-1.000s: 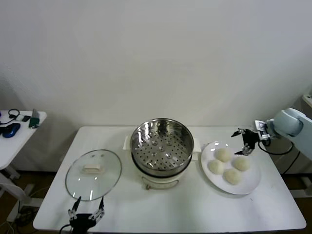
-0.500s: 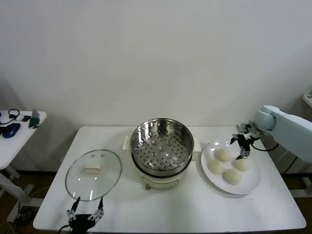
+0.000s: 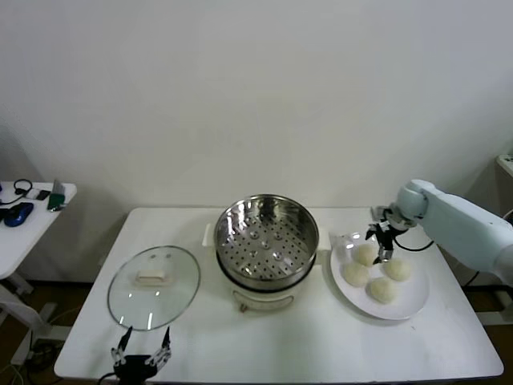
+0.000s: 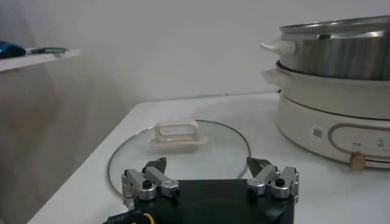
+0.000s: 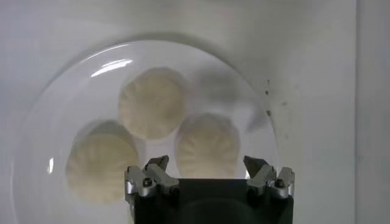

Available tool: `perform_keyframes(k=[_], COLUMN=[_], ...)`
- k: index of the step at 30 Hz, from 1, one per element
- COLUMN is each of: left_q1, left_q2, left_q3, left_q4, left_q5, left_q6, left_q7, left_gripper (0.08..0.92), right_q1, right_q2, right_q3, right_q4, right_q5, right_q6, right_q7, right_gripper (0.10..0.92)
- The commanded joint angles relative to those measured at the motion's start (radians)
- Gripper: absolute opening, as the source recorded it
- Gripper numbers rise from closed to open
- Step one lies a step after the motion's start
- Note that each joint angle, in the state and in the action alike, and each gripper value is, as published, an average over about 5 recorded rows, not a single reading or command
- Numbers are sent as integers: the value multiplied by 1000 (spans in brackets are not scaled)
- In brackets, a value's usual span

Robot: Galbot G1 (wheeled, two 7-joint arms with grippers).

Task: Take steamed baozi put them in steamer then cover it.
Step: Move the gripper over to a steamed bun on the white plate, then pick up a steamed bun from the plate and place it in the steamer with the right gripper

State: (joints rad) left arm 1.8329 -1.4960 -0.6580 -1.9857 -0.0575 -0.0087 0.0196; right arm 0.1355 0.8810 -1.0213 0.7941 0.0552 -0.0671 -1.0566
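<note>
Several off-white baozi lie on a white plate at the table's right. My right gripper hangs open just above the plate's far side, over the bun farthest back. In the right wrist view that baozi sits between the spread fingers of the gripper, untouched. The steel steamer stands empty in the middle on its cream base. The glass cover lies flat to its left. My left gripper waits open at the front edge, near the cover.
A side table with small items stands far left, apart from the work table. The steamer's base rises close to the right of the cover in the left wrist view. Bare tabletop stretches along the front.
My right arm has swung left from over the plate's right side to over the bun farthest back, staying open. The left arm has not moved.
</note>
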Motion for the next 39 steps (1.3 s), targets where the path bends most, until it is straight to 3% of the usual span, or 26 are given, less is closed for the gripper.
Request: perform_keyframes(k=[1,5,16,26,33,39], left_q1=[-3,-3,-7,-2,5,3], left_q2=[0,0,1,0,2,5], left_q3=[2,1,0,2,1,2], left_q4=[8,9,13,7,-3,-2], left_q5=[2,2,6,17,17,12], left_q6=[-1,-1,-3,-8,-11,-17], left_q7=[0,-1,-4,-6,-6,-6], left_gripper=[823,823,823,823,823,823], right_q1=[-36,-41,-28,433,769,848], right_q2=[49,65,64,-20,85,219], right_q3=[49,61,71,-275,-444,-493], right_q4=[-97,-124,-114,147,292,503], right_q5=[-62,-71,-48,153,309,300], right_q6=[8,15,41,188,393,536], right_q7=[11,13,-7,-47,-77,-59], right_gripper=[823,805,659,653,653,653])
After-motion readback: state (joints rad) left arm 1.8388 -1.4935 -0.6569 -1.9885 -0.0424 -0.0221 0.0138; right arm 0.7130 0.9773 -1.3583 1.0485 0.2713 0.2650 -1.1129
